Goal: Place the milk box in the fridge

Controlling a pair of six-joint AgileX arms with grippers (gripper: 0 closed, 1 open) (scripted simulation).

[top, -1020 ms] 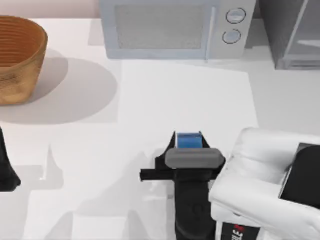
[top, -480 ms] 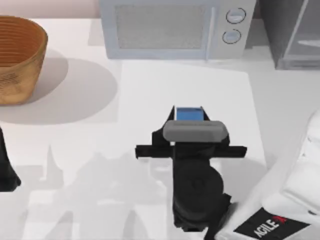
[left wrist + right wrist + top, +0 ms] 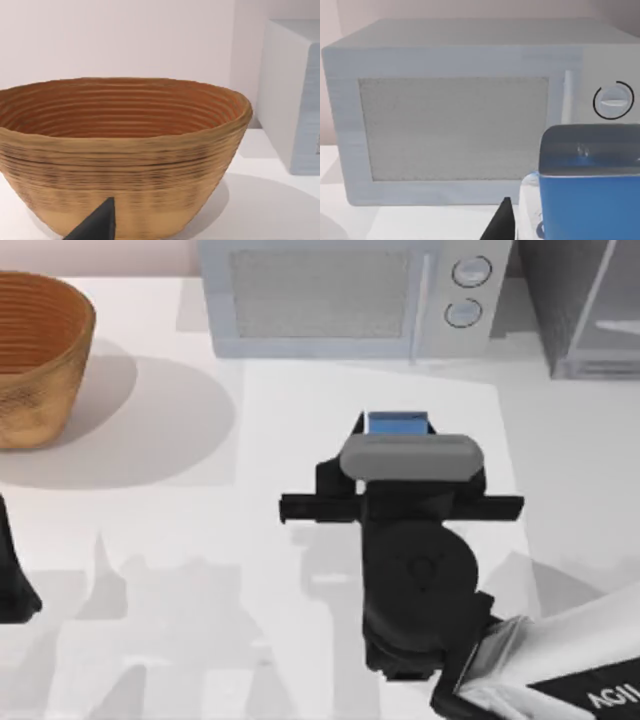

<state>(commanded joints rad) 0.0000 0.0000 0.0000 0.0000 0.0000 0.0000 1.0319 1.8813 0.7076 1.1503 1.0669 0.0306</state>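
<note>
- The milk box is pinched by the right gripper at the table's middle, before the microwave.
- The fridge is seen at the far right.
- The left arm is parked at the left edge; its pincer's state cannot be told.

- A light grey microwave with two round dials stands beyond the right hand.
- A woven basket sits well left, on the white surface.
</note>
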